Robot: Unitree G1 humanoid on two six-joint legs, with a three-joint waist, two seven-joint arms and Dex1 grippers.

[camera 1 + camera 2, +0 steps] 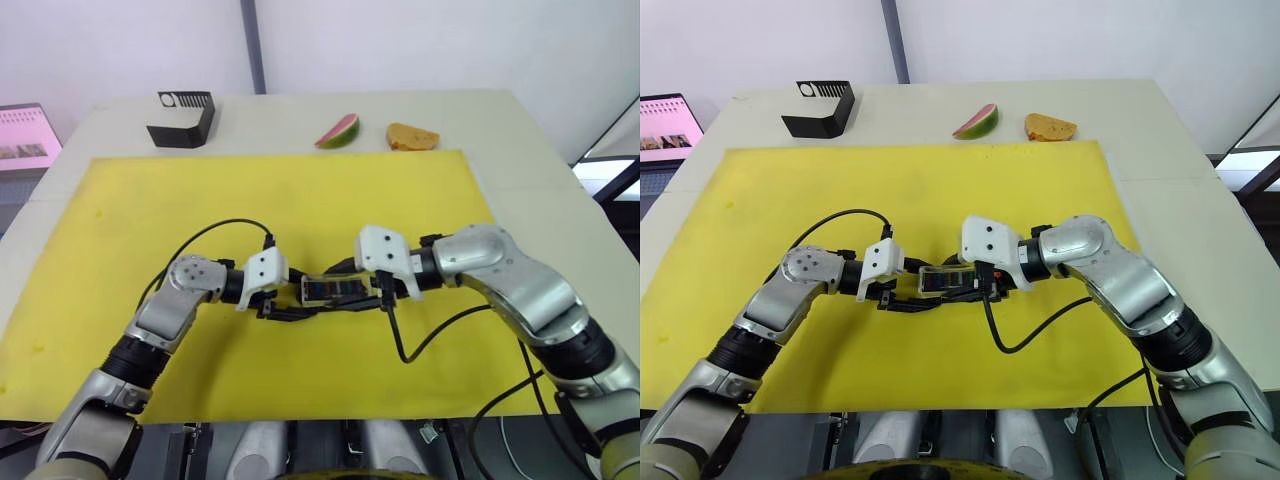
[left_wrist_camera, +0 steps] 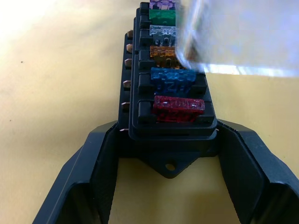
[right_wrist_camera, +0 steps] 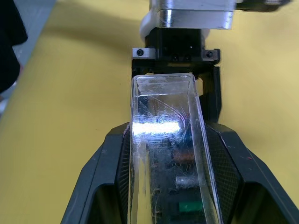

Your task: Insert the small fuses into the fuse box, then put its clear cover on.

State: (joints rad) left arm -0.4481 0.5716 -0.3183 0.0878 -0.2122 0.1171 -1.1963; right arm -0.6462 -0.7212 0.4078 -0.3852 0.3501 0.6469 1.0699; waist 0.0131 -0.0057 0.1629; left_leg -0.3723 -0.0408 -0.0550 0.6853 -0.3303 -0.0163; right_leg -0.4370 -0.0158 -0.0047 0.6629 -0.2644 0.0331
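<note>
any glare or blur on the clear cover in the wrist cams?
Right wrist view: a bright white glare streak on the clear cover, scratches catching light, fuses beneath dim. Left wrist view: the cover is a blurred, washed-out patch near the lens; the red fuse and fuse box stay sharp.

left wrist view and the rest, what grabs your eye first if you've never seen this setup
The row of coloured small fuses, red nearest and purple farthest, seated in the black fuse box that the left gripper clamps at its pointed end. Next, the clear cover, held by the right gripper and lowered over the box's far part, mid yellow mat. A watermelon slice lies beyond.
</note>
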